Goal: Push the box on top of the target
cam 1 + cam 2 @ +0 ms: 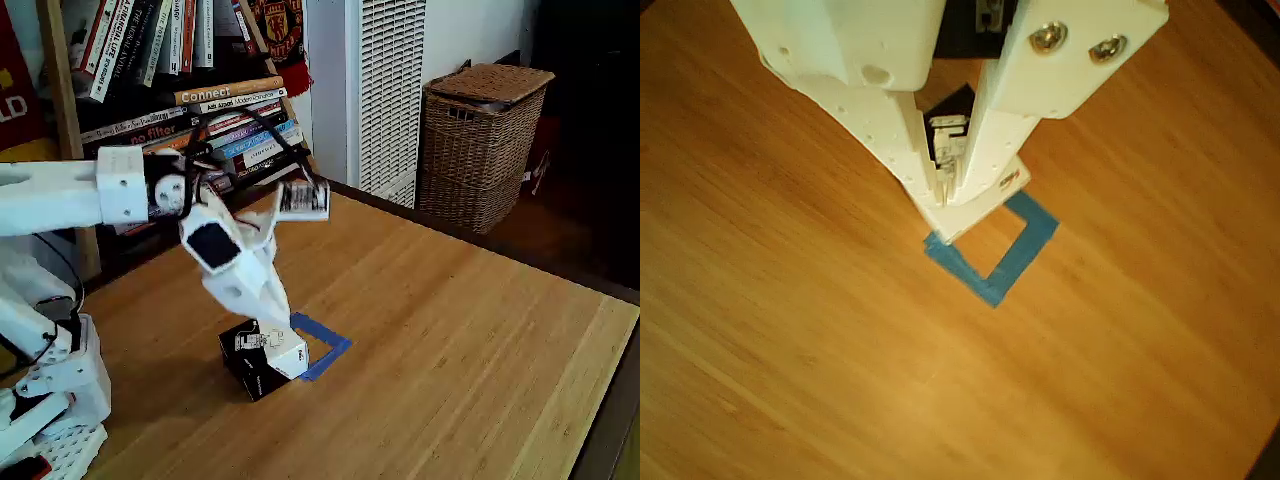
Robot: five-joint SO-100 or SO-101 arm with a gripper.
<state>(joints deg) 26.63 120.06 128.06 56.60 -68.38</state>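
The box [250,368] is a small black-and-white cuboid standing on the wooden table [450,330], with its right corner over the near-left edge of the target [327,341]. The target is a blue tape square with wood showing inside it. My white gripper [277,337] reaches steeply down and rests its tip on the box's top. In the other view the gripper [944,192] points down with its fingers pressed together and nothing between them. There the box [952,125] peeks out behind the fingers, and the target [992,278] lies just beyond the tip, partly covered by the box.
A bookshelf [180,60] stands behind the arm at the back left, with the arm's base [50,400] at the left edge. A wicker basket [482,140] and a white heater [385,90] stand beyond the table's far edge. Bare wood stretches to the right of the target.
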